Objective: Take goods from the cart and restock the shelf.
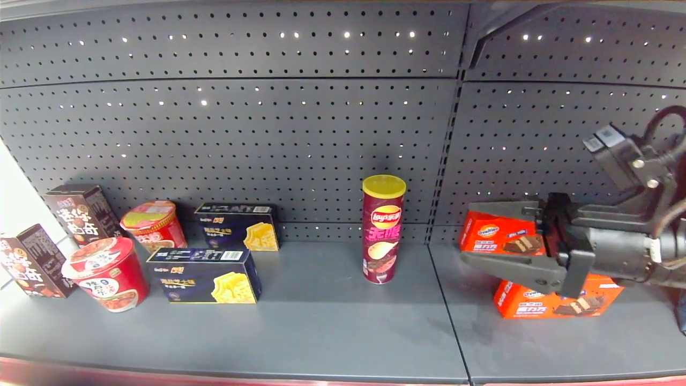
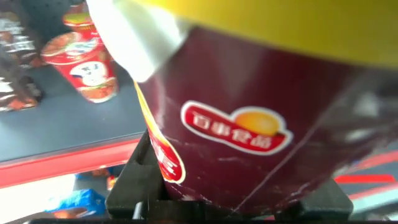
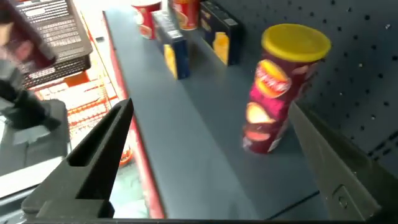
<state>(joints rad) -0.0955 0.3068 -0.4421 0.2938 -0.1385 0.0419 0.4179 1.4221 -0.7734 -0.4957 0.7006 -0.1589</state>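
Risk: left gripper point(image 2: 230, 205), clamped on a second chip can point(image 2: 261, 112) before the shelf point(image 1: 321, 321), could topple the standing chip can point(image 1: 382, 236) on placement. Right gripper point(image 1: 467, 231), jaws apart, could nudge the orange boxes point(image 1: 501, 236) beside it. Count, two each: chip cans point(image 1: 382, 236), noodle cups point(image 1: 107, 273), navy boxes point(image 1: 206, 276), brown boxes point(image 1: 32, 262), orange boxes.

2 brown boxes point(image 1: 32, 260) | 2 red noodle cups point(image 1: 107, 273) | 2 navy boxes point(image 1: 206, 276) | 2 orange boxes point(image 1: 536, 305) | pegboard point(image 1: 241, 134)

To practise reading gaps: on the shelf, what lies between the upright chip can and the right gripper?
Nothing stands there: only bare shelf with a panel seam lies between the chip can and the right gripper, clearest in the head view.
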